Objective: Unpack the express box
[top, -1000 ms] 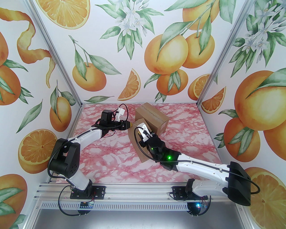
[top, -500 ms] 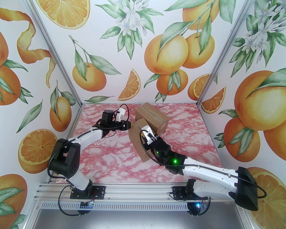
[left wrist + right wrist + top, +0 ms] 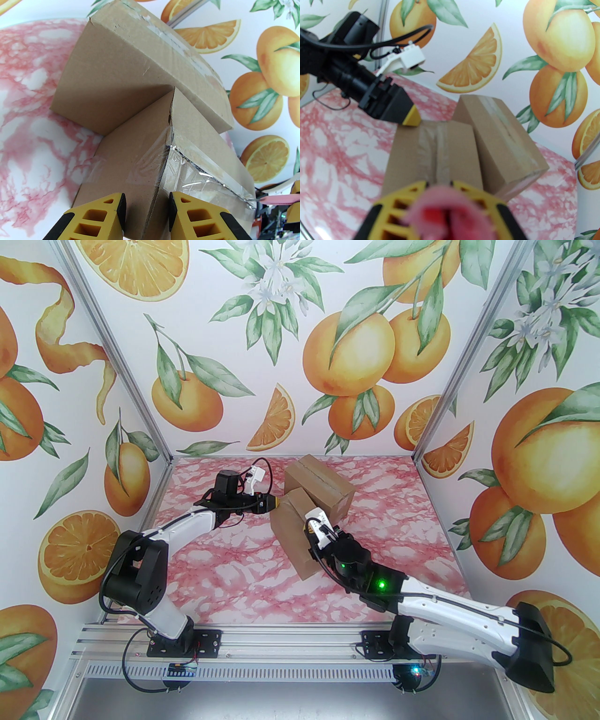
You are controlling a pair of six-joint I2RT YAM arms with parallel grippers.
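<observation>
We judge it early: the express box (image 3: 291,533) sits on the counter (image 3: 225,568) touching a second box (image 3: 318,483), our left claw (image 3: 146,199) half-closed on its far-left end, our right claw (image 3: 440,184) clamping a pink tool (image 3: 440,206), the tape (image 3: 199,168) seemingly part-slit, nothing opened yet.

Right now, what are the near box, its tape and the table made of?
Box: brown cardboard, likely corrugated, matte; raw ragged edge shows. Tape: clear plastic film, glossy; it glints and wrinkles. Table: pink marble pattern, smooth; probably printed, not stone, unconfirmed.
</observation>
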